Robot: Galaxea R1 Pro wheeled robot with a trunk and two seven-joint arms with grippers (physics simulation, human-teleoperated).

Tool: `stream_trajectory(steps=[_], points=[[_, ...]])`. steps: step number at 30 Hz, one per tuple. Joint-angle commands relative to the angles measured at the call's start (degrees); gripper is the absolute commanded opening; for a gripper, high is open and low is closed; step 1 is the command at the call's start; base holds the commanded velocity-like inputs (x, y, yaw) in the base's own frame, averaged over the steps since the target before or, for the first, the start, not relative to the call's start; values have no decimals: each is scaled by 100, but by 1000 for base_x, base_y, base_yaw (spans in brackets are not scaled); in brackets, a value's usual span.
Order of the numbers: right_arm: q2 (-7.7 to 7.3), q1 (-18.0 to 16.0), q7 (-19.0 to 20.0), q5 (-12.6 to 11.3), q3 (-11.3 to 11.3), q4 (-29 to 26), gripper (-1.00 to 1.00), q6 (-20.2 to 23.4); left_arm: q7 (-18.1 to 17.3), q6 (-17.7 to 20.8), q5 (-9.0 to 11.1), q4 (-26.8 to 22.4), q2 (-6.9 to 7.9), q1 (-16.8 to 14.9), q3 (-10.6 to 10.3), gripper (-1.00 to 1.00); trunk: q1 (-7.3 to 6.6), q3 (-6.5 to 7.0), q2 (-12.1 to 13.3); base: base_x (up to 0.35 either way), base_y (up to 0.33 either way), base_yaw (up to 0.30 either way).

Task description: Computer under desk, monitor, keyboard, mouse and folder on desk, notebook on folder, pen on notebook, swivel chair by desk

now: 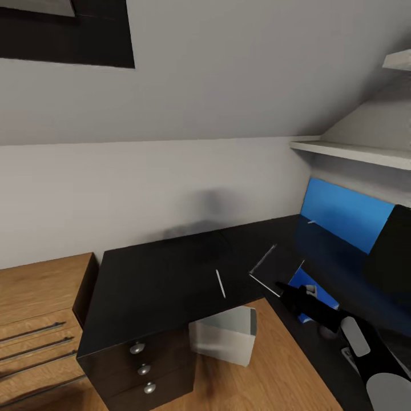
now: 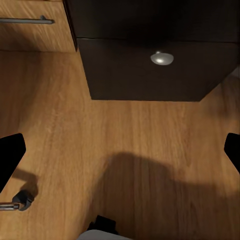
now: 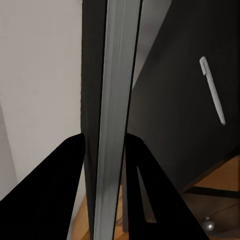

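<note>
Black worktop (image 1: 165,274) under the sloped grey wall: right end effector (image 1: 285,288) is clamped on the notebook (image 1: 278,266), held edge-up just above the folder (image 1: 311,294). Pen (image 1: 220,283) lies just left of it, long axis roughly front-to-back, nearer the right arm.
</note>
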Motion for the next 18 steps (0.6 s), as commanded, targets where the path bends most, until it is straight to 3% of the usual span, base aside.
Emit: stream_trajectory(steps=[1, 11, 18], points=[[-2, -5, 17, 6, -13, 4, -100, 24, -9, -3, 47, -10, -2, 3, -6, 100, 1, -6, -4, 0, 0, -87], [-9, -5, 19, 9, -16, 11, -100, 25, -9, -3, 48, -10, -2, 3, -7, 100, 1, -6, -4, 17, 0, -30], [-14, -5, 7, 12, -21, 49, -100, -48, -11, -3, 47, 16, -2, 3, -13, 100, 1, -6, -4, 210, -11, -3]])
